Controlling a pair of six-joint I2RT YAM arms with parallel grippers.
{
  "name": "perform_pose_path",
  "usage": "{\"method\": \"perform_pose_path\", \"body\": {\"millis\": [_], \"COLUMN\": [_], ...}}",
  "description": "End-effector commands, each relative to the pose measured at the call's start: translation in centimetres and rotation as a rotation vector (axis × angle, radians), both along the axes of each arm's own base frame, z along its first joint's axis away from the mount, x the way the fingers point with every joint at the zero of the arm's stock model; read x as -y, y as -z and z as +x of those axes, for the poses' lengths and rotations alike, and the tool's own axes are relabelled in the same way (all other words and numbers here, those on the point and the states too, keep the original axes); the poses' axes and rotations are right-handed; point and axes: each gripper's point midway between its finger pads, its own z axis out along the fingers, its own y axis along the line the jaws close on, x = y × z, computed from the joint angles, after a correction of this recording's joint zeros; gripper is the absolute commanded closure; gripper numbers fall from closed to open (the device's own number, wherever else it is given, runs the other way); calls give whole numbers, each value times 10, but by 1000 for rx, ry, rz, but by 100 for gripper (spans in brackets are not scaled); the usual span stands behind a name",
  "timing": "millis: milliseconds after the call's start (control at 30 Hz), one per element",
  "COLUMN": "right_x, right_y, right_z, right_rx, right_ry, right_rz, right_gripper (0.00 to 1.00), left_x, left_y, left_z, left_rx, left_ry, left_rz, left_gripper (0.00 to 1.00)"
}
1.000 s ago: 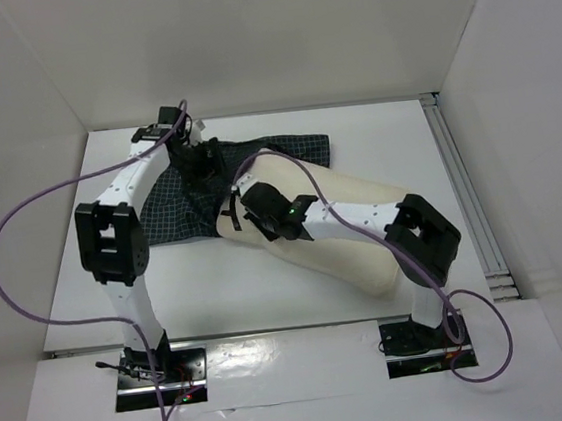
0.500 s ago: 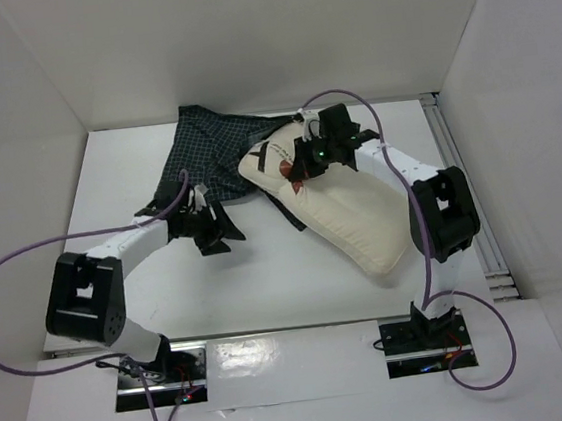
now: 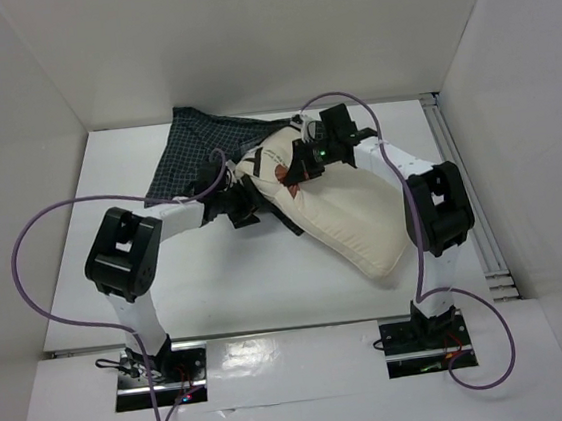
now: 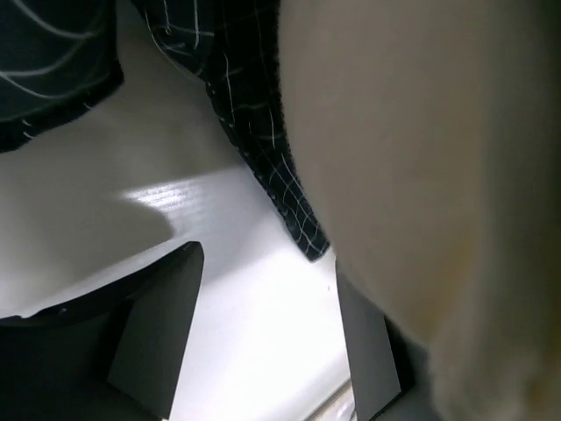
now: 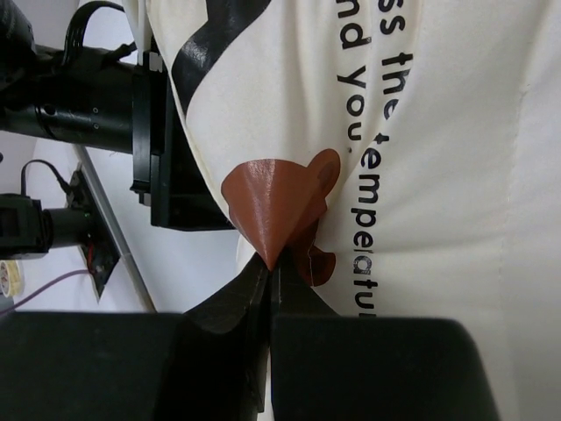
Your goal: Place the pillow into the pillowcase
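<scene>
The cream pillow [image 3: 347,214] lies slantwise on the table, its printed end resting on the dark checked pillowcase [image 3: 199,144] at the back left. My right gripper [image 3: 300,171] is shut on a pinch of the pillow [image 5: 421,132] at the brown bear print [image 5: 276,197]. My left gripper [image 3: 244,212] sits low at the pillow's left edge. In the left wrist view its fingers [image 4: 158,333] stand open with only white table between them. The pillowcase hem [image 4: 263,132] lies just ahead, and the pillow [image 4: 421,175] bulges over the right finger.
A metal rail [image 3: 465,191] runs along the table's right edge. White walls close in the back and both sides. A purple cable [image 3: 50,215] loops out from the left arm, another [image 3: 350,98] arches over the right wrist.
The right gripper has shut on the pillow's bear print and holds its end at the pillowcase. The left gripper came away from the pillowcase, then moved right to the pillow's edge.
</scene>
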Motion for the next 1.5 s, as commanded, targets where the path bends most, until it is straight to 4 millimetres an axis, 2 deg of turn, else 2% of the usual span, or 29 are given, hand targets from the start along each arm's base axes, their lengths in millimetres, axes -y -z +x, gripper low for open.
{"method": "perform_pose_path", "body": {"millis": [0,67,200,233,333,433,467,500,567,633,667,700,733,767,800,833,1000,1133,1167,1200,1233,1267,1300,1333,1400,1433,1467], "right_x": [-19,-17,-13,-14,-16,-16,-16,-16,-15,-16,-16,-17,-17,-21,-21,-21,-25,-21,-18,-16,-14,-10,-5,-2,2,9,9], "right_y": [-57,-63,-73,-76,-80,-85,-86,-86,-87,-92,-91,-94,-93,-93,-92,-96,-94,-87,-79,-76,-69,-62,-53,-46,-34,-36,-31], "right_z": [-8,-7,-7,-10,-10,-14,-13,-13,-15,-15,-15,-13,-15,-18,-19,-18,-20,-15,-17,-7,-6,-7,2,5,12,25,26], "right_rx": [52,47,40,38,42,40,49,49,47,55,49,62,49,47,39,50,48,42,21,34,20,0,6,-15,-20,4,3], "right_ry": [-98,-91,-98,-101,-112,-119,-120,-120,-120,-118,-113,-112,-115,-126,-125,-126,-131,-90,-74,-36,-25,-7,40,62,97,153,157], "right_rz": [158,181,236,247,272,282,285,285,284,291,296,304,311,311,309,312,303,260,229,192,167,135,84,47,-30,-78,-110], "right_gripper": [100,100,100,100,100,100,100,100,100,100,100,100,100,100,100,100,100,100,100,100,100,100,100,100,100,100,100], "left_x": [-1,-2,12,19,27,25,30,31,39,40,47,50,52,55,54,55,50,45,44,37,36,31,22,24,20,16,15], "left_y": [11,25,38,36,47,56,56,55,55,58,54,65,66,63,70,69,74,63,58,62,48,46,51,37,29,29,27], "left_z": [15,15,14,16,18,21,18,23,17,17,17,13,13,16,14,16,14,10,9,-1,-4,-10,-23,-26,-33,-39,-44], "left_rx": [31,18,-14,-16,-45,-79,-85,-67,-67,-78,-69,-101,-118,-112,-126,-123,-135,-143,-135,-148,-124,-130,-144,-115,-100,-98,-106], "left_ry": [-104,-131,-119,-122,-149,-214,-214,-232,-225,-246,-248,-260,-266,-277,-287,-295,-322,-319,-309,-300,-294,-293,-285,-265,-242,-234,-227], "left_rz": [40,108,141,146,209,247,242,225,226,237,230,232,223,204,205,193,206,233,238,259,246,251,272,245,240,248,246], "left_gripper": [26,29,34,34,32,29,30,35,44,41,39,40,43,55,61,63,100,100,100,100,100,100,100,100,100,100,100]}}
